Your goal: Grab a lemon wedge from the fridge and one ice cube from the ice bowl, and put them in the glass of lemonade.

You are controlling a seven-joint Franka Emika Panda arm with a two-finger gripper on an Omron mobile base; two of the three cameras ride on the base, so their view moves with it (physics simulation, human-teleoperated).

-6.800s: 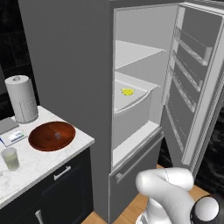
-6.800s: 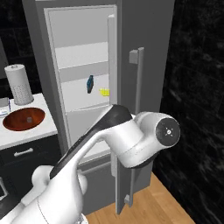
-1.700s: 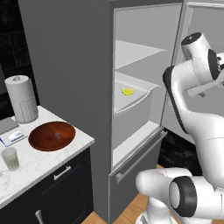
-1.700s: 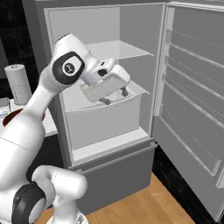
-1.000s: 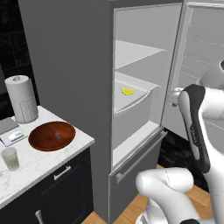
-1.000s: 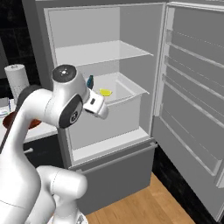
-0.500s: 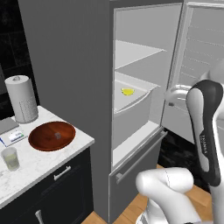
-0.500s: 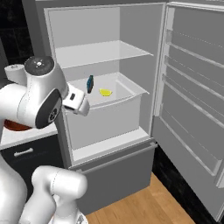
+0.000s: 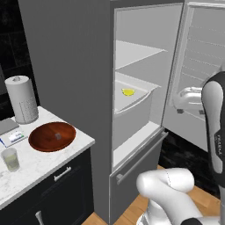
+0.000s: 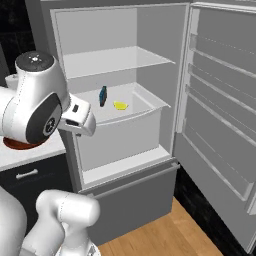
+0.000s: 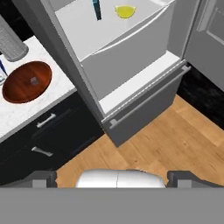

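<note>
The gripper (image 11: 112, 177) is hanging high over the wooden floor (image 11: 175, 140) in front of the fridge (image 9: 74, 66), its two dark fingertips (image 11: 41, 178) standing wide apart at the bottom of the hand view with nothing between them. Just beyond the floor, the fridge's closed lower drawer (image 11: 144, 109) with its long bar handle is facing the camera, and the dark cabinet (image 11: 48, 131) with two small handles is sitting beside it.

On the marble counter (image 9: 39, 165) the glass of lemonade (image 9: 10, 159) is standing nearest the front edge, with the ice bowl (image 9: 52, 136) just behind it, holding one ice cube (image 9: 57, 136). A small flat device (image 9: 12, 138) and a paper towel roll (image 9: 21, 99) are standing farther back.

Inside the open fridge, the lemon wedge (image 10: 120, 105) is lying on the shelf over the white bin (image 10: 125, 117) on the middle level, near a slim upright blue object (image 10: 103, 95). The bin's front wall is dropping below both. The door (image 10: 220, 115) is swinging wide to the right, its racks bare.
</note>
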